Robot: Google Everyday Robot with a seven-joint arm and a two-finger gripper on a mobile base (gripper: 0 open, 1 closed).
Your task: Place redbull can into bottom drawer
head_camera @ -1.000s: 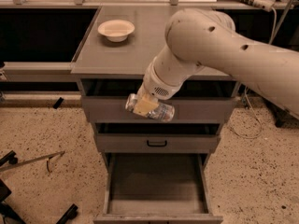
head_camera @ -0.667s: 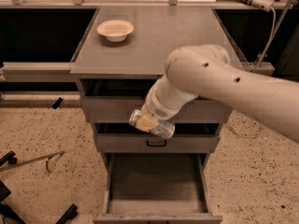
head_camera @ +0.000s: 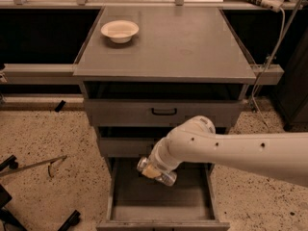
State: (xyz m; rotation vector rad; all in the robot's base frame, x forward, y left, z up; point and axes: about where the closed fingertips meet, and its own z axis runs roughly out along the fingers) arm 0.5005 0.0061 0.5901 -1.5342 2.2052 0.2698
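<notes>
My gripper hangs at the end of the white arm, just over the open bottom drawer. It is shut on the redbull can, a slim silver can held lying sideways, its ends showing on both sides of the gripper. The can is inside the drawer's opening, near the drawer's back, a little above the grey floor. The drawer is pulled far out at the cabinet's foot.
A cream bowl sits at the back left of the cabinet top. Two shallower drawers with black handles are above the open one. Black legs and a metal rod lie on the speckled floor at left.
The arm has lowered the can from in front of the top drawers down into the open bottom drawer.
</notes>
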